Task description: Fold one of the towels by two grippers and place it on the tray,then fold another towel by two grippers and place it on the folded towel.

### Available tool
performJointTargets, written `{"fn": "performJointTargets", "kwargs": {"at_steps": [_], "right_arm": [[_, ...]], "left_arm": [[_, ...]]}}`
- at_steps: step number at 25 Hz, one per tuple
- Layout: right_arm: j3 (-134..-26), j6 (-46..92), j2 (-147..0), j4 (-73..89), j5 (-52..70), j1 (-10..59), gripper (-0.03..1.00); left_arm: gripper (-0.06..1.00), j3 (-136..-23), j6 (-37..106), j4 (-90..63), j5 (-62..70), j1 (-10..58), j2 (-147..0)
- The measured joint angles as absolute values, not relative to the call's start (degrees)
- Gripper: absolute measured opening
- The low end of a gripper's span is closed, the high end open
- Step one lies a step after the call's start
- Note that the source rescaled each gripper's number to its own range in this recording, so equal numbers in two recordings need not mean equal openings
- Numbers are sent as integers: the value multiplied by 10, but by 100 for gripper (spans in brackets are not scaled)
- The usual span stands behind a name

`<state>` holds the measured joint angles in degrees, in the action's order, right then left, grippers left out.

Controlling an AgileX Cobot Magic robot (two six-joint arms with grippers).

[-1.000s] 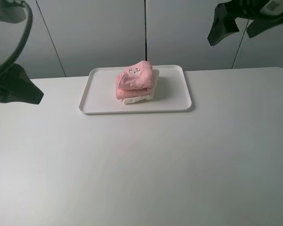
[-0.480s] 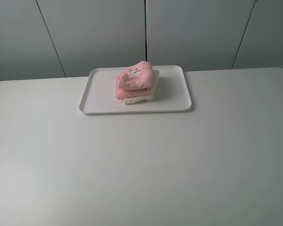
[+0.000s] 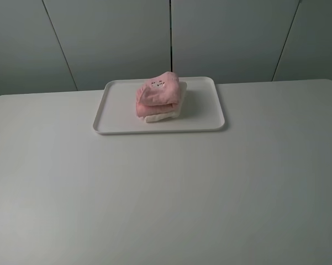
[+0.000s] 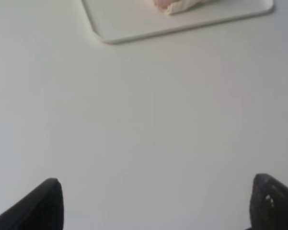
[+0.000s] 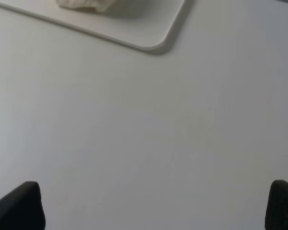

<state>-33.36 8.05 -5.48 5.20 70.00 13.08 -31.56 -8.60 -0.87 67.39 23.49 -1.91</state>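
The white tray (image 3: 210,105) lies on the far middle of the white table (image 3: 166,193), its long side running across the table. On it, slightly left of the tray's centre, sits the folded cream towel (image 3: 164,115), and the folded pink towel (image 3: 157,95) rests directly on top of it, covering most of it so that only the cream towel's near and right edges show. A small printed motif faces up on the pink towel's top fold.

Neither arm appears in the high view. In the left wrist view, the left gripper (image 4: 155,206) hangs over bare table well short of the tray, its 2 black fingertips (image 4: 43,208) spread wide apart with nothing between them. In the right wrist view, the right gripper (image 5: 153,206) is likewise above bare table, well apart from the tray corner, jaws spread wide and holding nothing.
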Motion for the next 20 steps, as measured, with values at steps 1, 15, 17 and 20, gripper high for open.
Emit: {"fn": "performJointTargets", "kwargs": {"at_steps": [1, 15, 17, 20], "right_arm": [[-328, 81, -39, 52, 701, 131, 100], [-294, 94, 0, 100, 634, 131, 100], [-294, 95, 0, 100, 632, 131, 100], [-294, 95, 0, 101, 632, 131, 100]], "left_arm": [[100, -316, -87, -6, 674, 235, -11], [100, -296, -85, 46, 626, 235, 0], [100, -296, -85, 46, 626, 235, 0], [100, -296, -85, 47, 626, 235, 0]]}}
